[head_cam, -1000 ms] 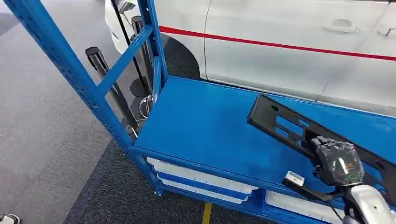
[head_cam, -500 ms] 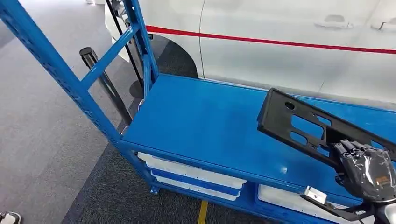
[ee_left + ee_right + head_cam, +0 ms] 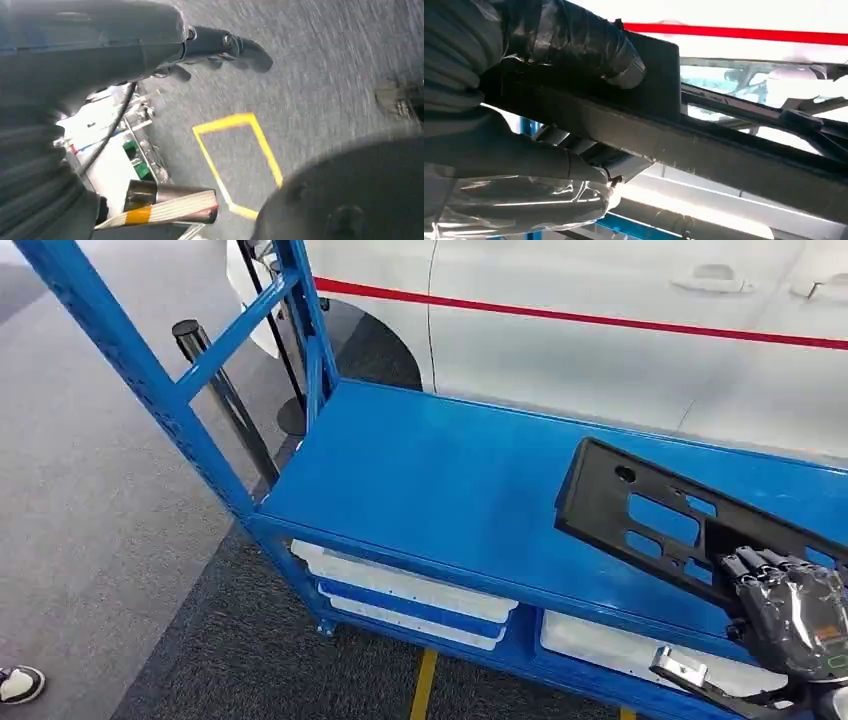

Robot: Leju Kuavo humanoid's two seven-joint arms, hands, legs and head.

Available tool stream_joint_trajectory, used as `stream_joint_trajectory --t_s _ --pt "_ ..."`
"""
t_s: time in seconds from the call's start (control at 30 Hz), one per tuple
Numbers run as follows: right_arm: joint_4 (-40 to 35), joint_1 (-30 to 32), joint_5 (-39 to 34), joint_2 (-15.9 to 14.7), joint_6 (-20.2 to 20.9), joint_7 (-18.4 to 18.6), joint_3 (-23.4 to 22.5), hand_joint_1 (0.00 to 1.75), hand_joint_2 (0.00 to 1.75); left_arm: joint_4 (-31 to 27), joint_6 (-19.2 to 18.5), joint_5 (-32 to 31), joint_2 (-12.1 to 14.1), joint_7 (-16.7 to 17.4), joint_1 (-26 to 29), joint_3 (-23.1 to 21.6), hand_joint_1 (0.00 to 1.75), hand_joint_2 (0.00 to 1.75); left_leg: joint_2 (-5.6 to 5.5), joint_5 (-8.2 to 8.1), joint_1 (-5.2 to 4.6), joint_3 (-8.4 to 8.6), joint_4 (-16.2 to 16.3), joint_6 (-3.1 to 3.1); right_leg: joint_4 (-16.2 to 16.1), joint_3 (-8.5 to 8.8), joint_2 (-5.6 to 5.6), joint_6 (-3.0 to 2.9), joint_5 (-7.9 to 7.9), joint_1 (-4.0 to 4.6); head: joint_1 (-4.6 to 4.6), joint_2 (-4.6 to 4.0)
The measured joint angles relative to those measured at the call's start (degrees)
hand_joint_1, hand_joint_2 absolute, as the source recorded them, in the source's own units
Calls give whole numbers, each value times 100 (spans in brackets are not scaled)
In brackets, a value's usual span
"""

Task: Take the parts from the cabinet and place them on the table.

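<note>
My right hand (image 3: 790, 612) stays clamped on the long black slotted plastic part (image 3: 660, 525), now lifted above the blue metal shelf (image 3: 440, 490); left hand's state I cannot tell.

Across the top of the head view we see a white car (image 3: 560, 350) with a red stripe (image 3: 600, 318) along its side and a door handle (image 3: 712, 282) near the upper right. Its dark wheel arch (image 3: 375, 345) sits upper centre-left. A black stanchion post (image 3: 222, 395) leans at the left, and a round base (image 3: 291, 418) lies on the grey carpet (image 3: 90, 540). We find a yellow floor line (image 3: 424, 692) at the bottom centre and a shoe (image 3: 20, 683) in the lower left corner. In the left wrist view, yellow tape (image 3: 235, 150) marks the carpet.
</note>
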Motion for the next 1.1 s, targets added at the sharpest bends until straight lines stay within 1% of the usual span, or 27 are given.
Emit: stream_joint_trajectory --t_s 0.03,0.07,0.1,0.13,0.17,0.2,0.23,0.3,0.33,0.37,0.4,0.5,0.53,0.6,0.63,0.67,0.7,0.73,0.77,0.83,0.87,0.9,0.93,1.0,1.03,1.07,1.1 --pt "-2 78 -20 -26 15 -4 0 175 175 6 -35 -2 -52 46 8 -4 0 175 -15 227 -40 -2 -99 -32 -144 54 -20 58 162 -73 -20 -2" --pt "-20 142 -50 -79 26 4 -7 175 175 6 -37 -7 -56 61 27 -11 0 175 -10 470 -36 -15 -333 3 -313 68 -18 111 339 -55 -24 -2" --pt "-33 177 -92 -131 85 24 -50 175 175 8 -53 -9 -82 70 31 -13 0 175 34 774 51 -168 -510 -68 129 -75 -5 180 -472 -75 -4 0" --pt "-33 181 -105 -133 105 31 -55 175 175 6 -55 -9 -91 72 43 -15 0 175 48 831 72 -252 -492 -111 501 -133 -10 219 -778 -101 0 -2" --pt "-33 199 -109 -138 129 33 -55 175 175 6 -57 -9 -104 76 50 -15 0 175 60 886 86 -351 -469 -134 888 -189 -10 265 -955 -132 0 -2" --pt "-33 216 -114 -142 153 31 -57 175 175 6 -61 -9 -117 76 52 -15 0 175 67 940 112 -476 -415 -169 1209 -202 -11 314 -923 -165 -2 -2" --pt "-35 231 -118 -149 164 33 -57 175 175 6 -66 -9 -137 76 53 -15 0 175 72 978 151 -607 -340 -209 1279 -114 -14 374 -736 -199 0 -2" --pt "-46 233 -127 -171 168 33 -76 175 175 6 -72 -9 -156 76 55 -15 0 175 81 1017 231 -876 -132 -280 800 375 -26 513 -363 -287 0 -2" --pt "-66 231 -129 -181 168 33 -92 175 175 8 -77 -9 -159 76 53 -15 0 175 82 1017 260 -1007 6 -328 358 718 -32 572 -379 -344 0 -2" --pt "-74 219 -131 -177 170 35 -101 175 175 11 -74 -9 -128 76 53 -15 0 175 71 1006 245 -1140 135 -388 -37 970 -25 639 -725 -297 9 0" --pt "-114 240 -140 -208 170 39 -112 175 175 11 -77 -9 -143 76 59 -17 0 175 68 1006 242 -1181 225 -411 -112 987 2 445 -795 -261 -20 0" --pt "-144 290 -157 -225 214 48 -133 175 175 11 -77 -11 -152 76 79 -17 0 175 44 1136 228 -1227 233 -500 -100 854 -35 248 -728 -271 -35 -2" --pt "-153 282 -160 -232 225 55 -133 175 175 11 -77 -13 -152 74 87 -17 0 175 42 1059 260 -1261 286 -547 -115 801 -61 163 -661 -284 -35 -2" --pt "-199 299 -160 -234 247 63 -149 175 175 11 -77 -15 -159 72 85 -17 0 175 43 406 292 -1410 707 -636 -116 659 -62 91 -535 -282 -39 -2" --pt "-216 300 -160 -234 249 63 -157 175 175 11 -77 -15 -161 72 83 -20 0 175 43 81 313 -1488 1099 -669 -112 597 -61 87 -467 -278 -37 -2" --pt "-223 301 -160 -234 249 70 -164 175 175 11 -77 -15 -161 72 82 -20 0 175 43 -122 327 -1553 1476 -687 -110 514 -60 88 -407 -275 -37 -2" --pt "-223 305 -160 -234 251 70 -168 175 175 11 -77 -17 -163 70 79 -20 0 175 43 -180 334 -1567 1764 -696 -106 429 -60 93 -340 -273 -39 -2" --pt "-223 314 -160 -234 254 72 -168 175 175 11 -77 -15 -167 68 77 -20 0 175 43 -79 336 -1485 1824 -692 -104 350 -61 104 -277 -273 -39 -2" --pt "-223 319 -160 -234 254 72 -168 175 175 11 -77 -17 -170 61 74 -20 0 175 42 106 336 -1307 1679 -677 -104 275 -61 116 -217 -271 -39 -2" --pt "-234 321 -160 -236 258 85 -179 175 175 11 -77 -20 -172 59 64 -22 0 175 31 433 325 -590 774 -580 -108 140 -57 141 -83 -261 -39 -2" --pt "-264 323 -162 -240 266 96 -197 175 175 11 -72 -24 -165 52 54 -22 0 175 20 318 308 -159 214 -507 -109 123 -63 156 -27 -266 -39 0" --pt "-284 337 -162 -245 269 105 -223 175 175 11 -66 -28 -163 52 56 -24 0 175 26 178 265 52 -209 -507 -120 107 -59 205 26 -255 -39 -2" --pt "-293 339 -162 -247 273 109 -240 175 175 11 -55 -35 -163 52 59 -24 0 175 22 250 262 -17 -123 -535 -189 145 -78 246 95 -275 -31 0" --pt "-312 346 -162 -253 284 118 -253 175 175 11 -51 -61 -163 48 54 -22 0 175 21 369 221 -65 -188 -475 -315 166 -86 336 259 -298 -59 0" --pt "-315 382 -171 -262 288 120 -262 175 175 11 -50 -70 -163 48 56 -22 0 175 22 527 280 -97 -324 -435 -337 142 -88 374 280 -286 -59 -2" --pt "-317 397 -173 -277 291 120 -282 175 175 11 -53 -72 -172 46 50 -24 0 175 65 623 273 -168 -351 -402 -250 98 -62 355 19 -285 -55 -2" --pt "-317 403 -175 -280 301 122 -293 175 175 11 -51 -74 -174 46 53 -22 0 175 68 701 264 -261 -355 -338 -16 35 -59 331 -376 -268 -53 -2"
